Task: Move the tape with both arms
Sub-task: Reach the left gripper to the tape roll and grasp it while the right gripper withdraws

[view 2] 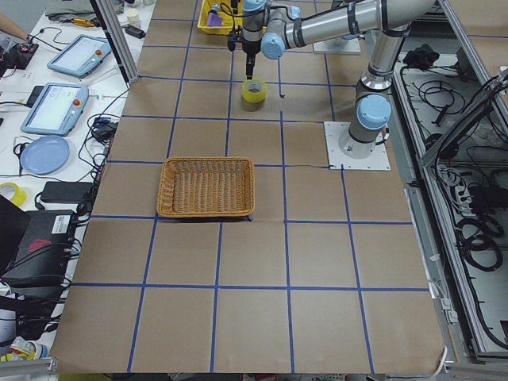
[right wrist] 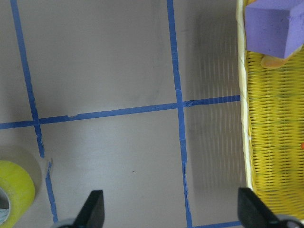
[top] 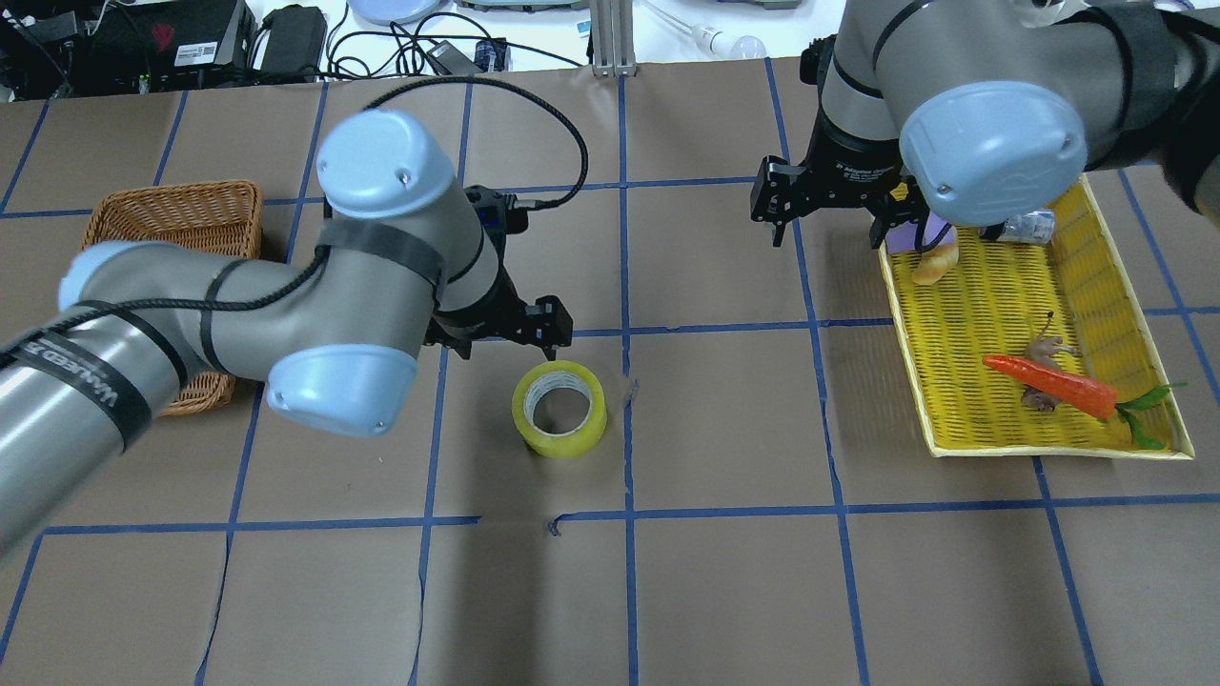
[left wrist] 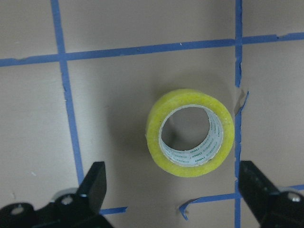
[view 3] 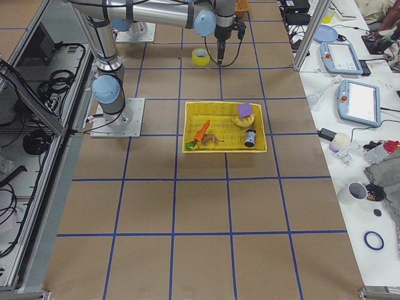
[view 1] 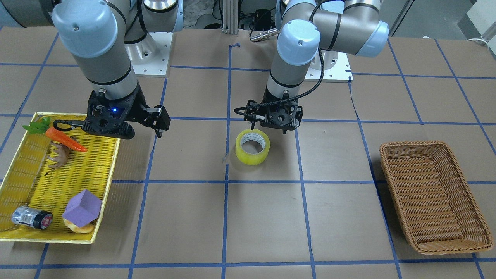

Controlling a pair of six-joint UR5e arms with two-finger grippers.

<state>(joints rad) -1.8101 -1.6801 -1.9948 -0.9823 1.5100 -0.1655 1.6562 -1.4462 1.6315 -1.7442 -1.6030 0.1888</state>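
The brown-papered worktop (view 1: 263, 224) was laid out end to end. The left arm (top: 286, 314) reached in over the middle. The right arm (top: 991, 143) stood off toward the worktop's right end, by the yellow tray (view 1: 50, 186). That tray held a toy carrot (view 1: 66, 139), a purple block (view 1: 82, 208) and other small items. Toward the left end sat the wicker basket (view 1: 387, 162), with nothing in it.

The right gripper (right wrist: 171, 204) hung spread wide with nothing between its fingers, over bare paper just beside the tray's edge. The left gripper (left wrist: 171, 166) was also wide apart and empty, hovering above the tape (view 1: 252, 157).

The tape stood flat on one face with its core pointing up. It was mid-worktop, well away from every edge and between tray and basket. No finger touched it.

This looked like the halfway point, with the roll parked in the middle and the left arm due to pick it up. In the left wrist view both fingers flanked the roll, and the span looked wide enough. The front-facing view put the gripper slightly toward the robot's edge of it.

The next move probably called for a small nudge forward and a straight descent. Then a squeeze across the yellow wall, a lift, and likely a carry to the basket.
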